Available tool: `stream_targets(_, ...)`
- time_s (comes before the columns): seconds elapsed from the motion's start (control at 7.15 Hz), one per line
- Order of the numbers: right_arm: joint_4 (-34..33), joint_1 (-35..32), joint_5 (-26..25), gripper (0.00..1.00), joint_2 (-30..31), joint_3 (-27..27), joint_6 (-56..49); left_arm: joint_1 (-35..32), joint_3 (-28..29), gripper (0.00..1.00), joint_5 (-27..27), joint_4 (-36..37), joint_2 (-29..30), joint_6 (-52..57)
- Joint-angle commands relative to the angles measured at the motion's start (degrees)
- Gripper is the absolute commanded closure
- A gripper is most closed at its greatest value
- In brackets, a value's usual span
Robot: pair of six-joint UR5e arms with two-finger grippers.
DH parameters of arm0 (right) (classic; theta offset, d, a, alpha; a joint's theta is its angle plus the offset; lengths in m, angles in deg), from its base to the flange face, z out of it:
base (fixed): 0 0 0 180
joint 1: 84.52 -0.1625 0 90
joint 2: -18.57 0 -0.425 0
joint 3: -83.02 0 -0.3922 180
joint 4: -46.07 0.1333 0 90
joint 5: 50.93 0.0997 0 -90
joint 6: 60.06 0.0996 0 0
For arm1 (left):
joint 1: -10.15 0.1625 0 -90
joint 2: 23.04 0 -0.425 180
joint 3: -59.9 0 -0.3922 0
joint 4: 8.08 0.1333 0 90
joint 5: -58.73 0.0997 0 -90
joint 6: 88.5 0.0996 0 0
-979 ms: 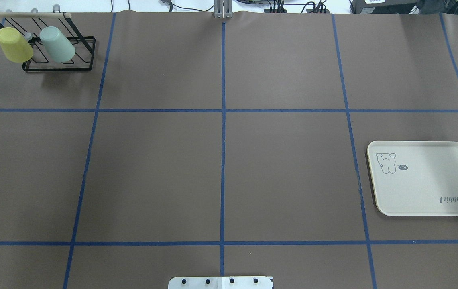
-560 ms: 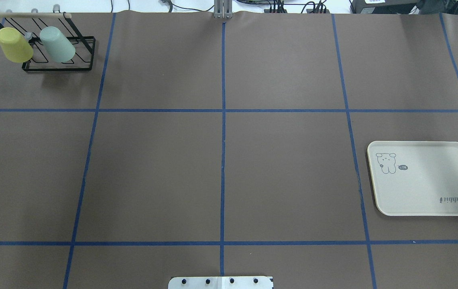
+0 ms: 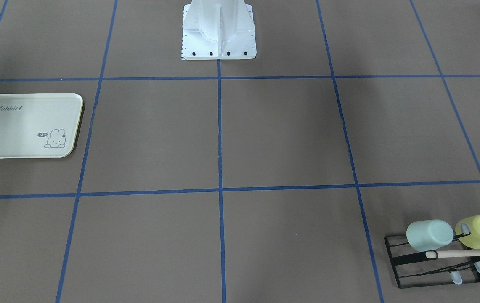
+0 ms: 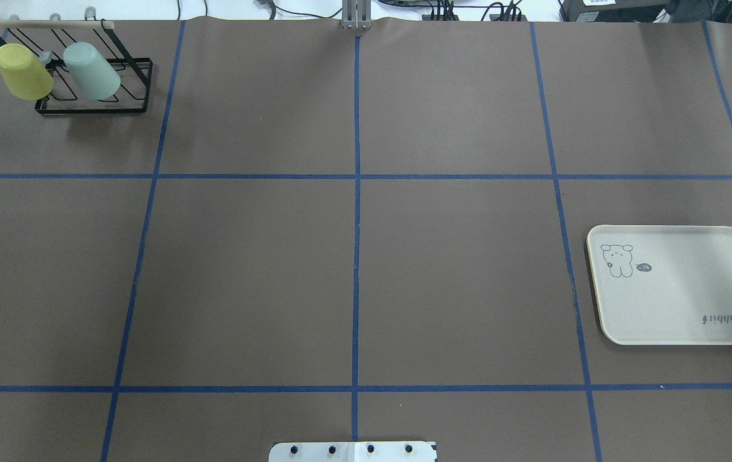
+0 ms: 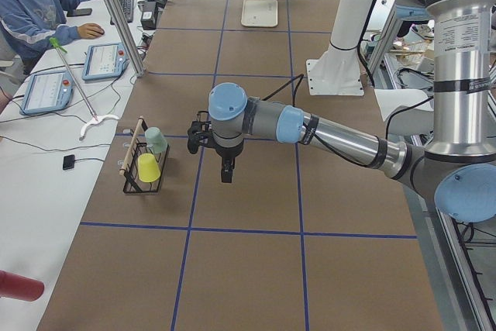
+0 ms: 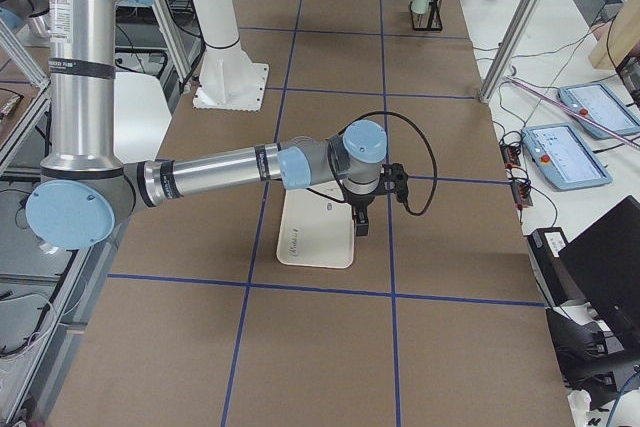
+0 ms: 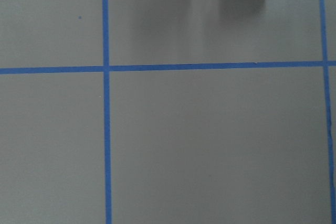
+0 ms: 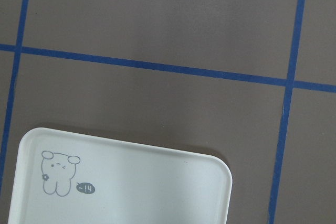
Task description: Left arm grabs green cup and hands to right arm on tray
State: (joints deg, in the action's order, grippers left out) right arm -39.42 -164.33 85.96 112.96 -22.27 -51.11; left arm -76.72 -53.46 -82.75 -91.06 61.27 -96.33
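Pale green cup (image 4: 91,70) tilted on black wire rack (image 4: 136,110) beside yellow-green cup (image 4: 22,70), far-left bench (image 4: 244,256) corner; left end effector (image 5: 225,176) hovers nearby, empty, open or closed unreadable; best pinch cup wall, lift along its tilt, sparing neighbour.

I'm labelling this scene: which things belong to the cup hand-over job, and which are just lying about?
Job:
green cup
tray
left gripper
right gripper

Lying about:
yellow-green cup
black wire rack, holding both cups
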Motion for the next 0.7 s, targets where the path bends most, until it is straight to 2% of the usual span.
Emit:
stream_targets(0.0,3.8,0.0,0.5,0.00,1.0,0.5,0.2,0.1,0.1,0.00,-0.3,-0.7,0.1,0.0)
stream_targets(0.56,8.7,0.1,1.3,0.00,1.3,0.3,0.0,2.1,0.1,0.00,0.4,-2.9,0.9,0.3)
